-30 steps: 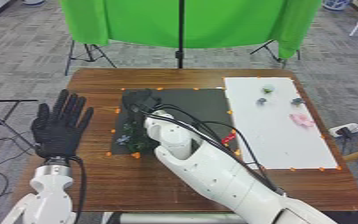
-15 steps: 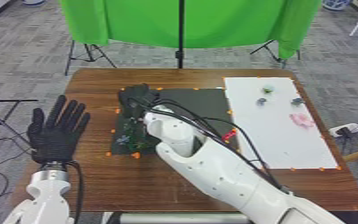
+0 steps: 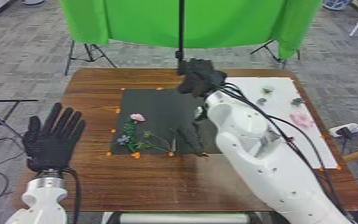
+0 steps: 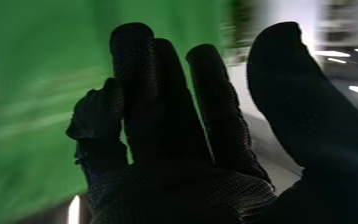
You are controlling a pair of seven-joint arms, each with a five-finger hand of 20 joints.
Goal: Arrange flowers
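Leftmost, thin black legs (image 3: 14, 101) stand on the grey floor (image 3: 24, 65) beside the worktop (image 3: 95, 177). Next comes the left hand (image 3: 51, 142), near the worktop's left edge, its fingers straight, slightly spread and pointing towards the far side, gripping nothing.

Right of it lies a dark mat (image 3: 165, 102) with small orange markers (image 3: 135, 155) along its edges. On its left part, a blue flower (image 3: 122, 140) lies near the near-left corner, with green foliage (image 3: 141, 145) just beside it. A pink flower (image 3: 137, 117) lies farther up the mat, at the far end of a green stem (image 3: 130, 131). A little to the right, a thin stalk (image 3: 174, 145) reaches towards the near edge.

Behind the worktop hangs a green cloth (image 3: 131, 22), with a black pole (image 3: 181, 30) upright in front of it. The right hand (image 3: 200, 79) is over the far side of the worktop, around the far right corner of the mat. In the right wrist view its fingers (image 4: 140, 100) are open and mostly straight, one of them somewhat bent, and the thumb (image 4: 286, 85) stands well apart; they grip nothing.

Farther right, the right arm (image 3: 269, 167) passes over part of a white sheet (image 3: 282, 84). On that sheet lie a grey-blue flower head (image 3: 262, 101), a pale green one (image 3: 267, 90) near it towards the far edge, a second grey-blue one (image 3: 297, 101) and a larger pale pink flower (image 3: 302, 120) nearer the robot.
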